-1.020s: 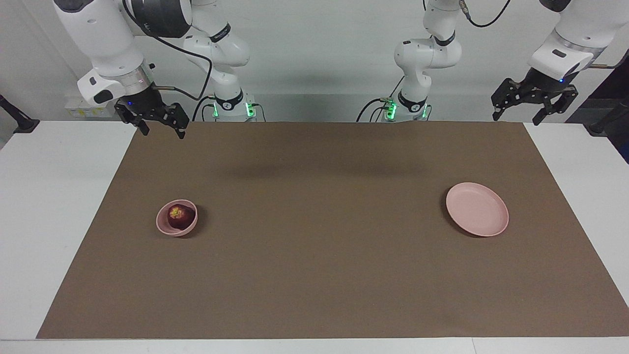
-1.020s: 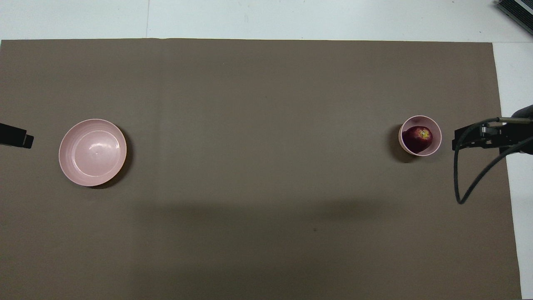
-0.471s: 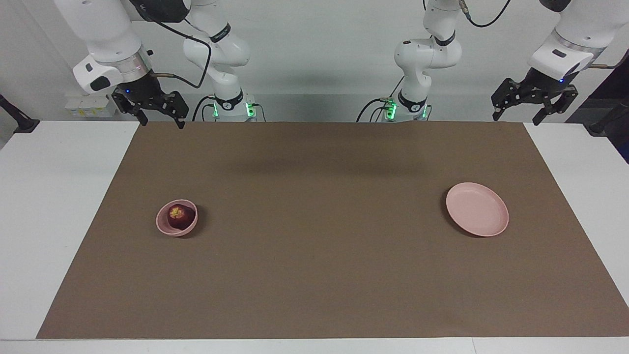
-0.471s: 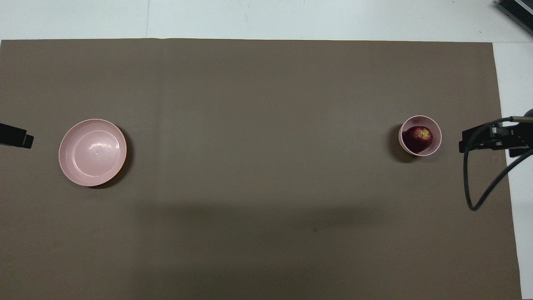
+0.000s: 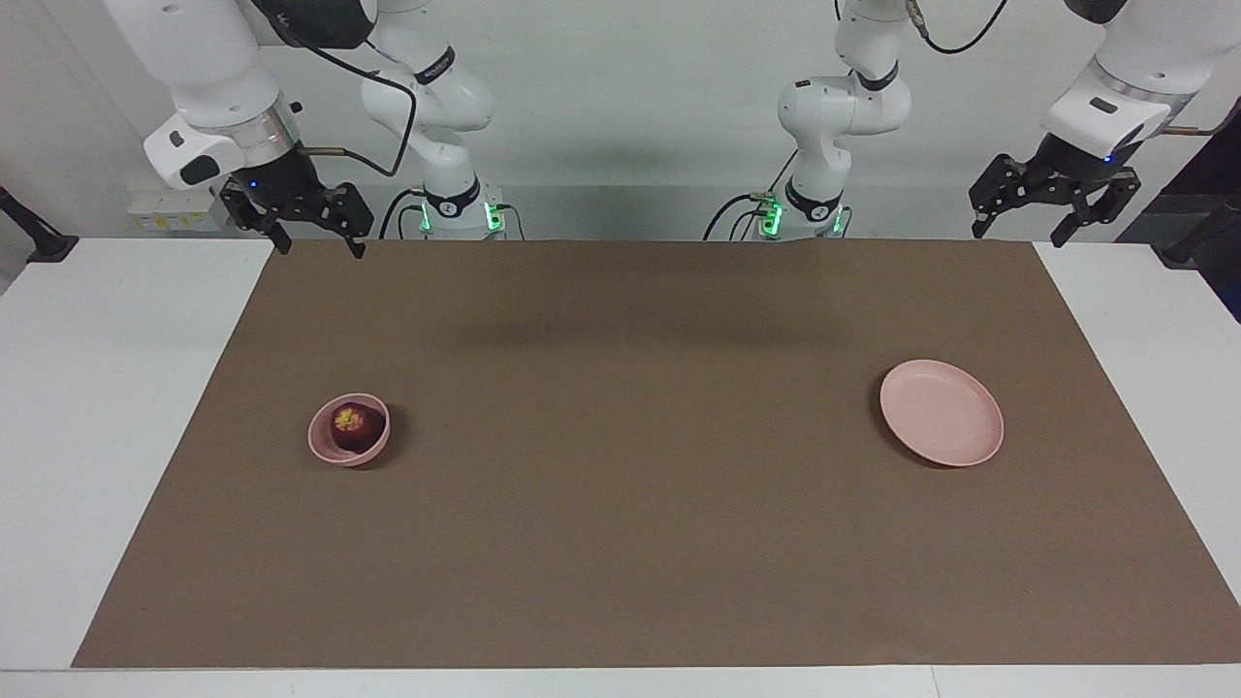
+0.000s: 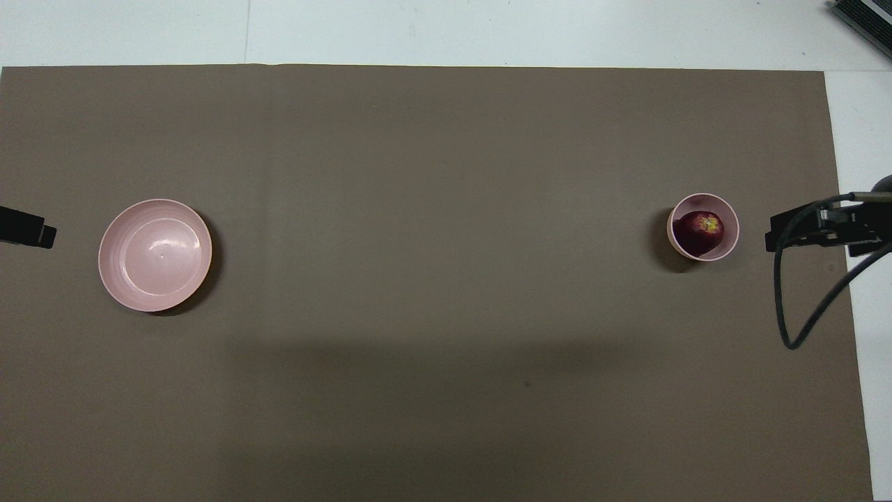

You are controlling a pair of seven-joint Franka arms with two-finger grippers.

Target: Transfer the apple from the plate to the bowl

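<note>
The dark red apple (image 5: 355,425) with a yellow patch lies in the small deep pink bowl (image 5: 324,444), toward the right arm's end of the table; both show in the overhead view, apple (image 6: 700,228) and bowl (image 6: 730,240). The wide pink plate (image 5: 940,412) is empty toward the left arm's end, also in the overhead view (image 6: 155,254). My right gripper (image 5: 320,244) hangs open and empty, high over the mat's end by the bowl. My left gripper (image 5: 1026,221) waits open and empty, high over the mat's other end.
A brown mat (image 5: 640,465) covers most of the white table (image 5: 116,388). The right arm's black cable (image 6: 791,307) hangs in a loop over the mat's edge beside the bowl. Only the grippers' tips show in the overhead view, right (image 6: 812,230) and left (image 6: 24,229).
My right gripper has risen and drawn back from the bowl toward the table's end. The apple, bowl, plate and left gripper have not moved.
</note>
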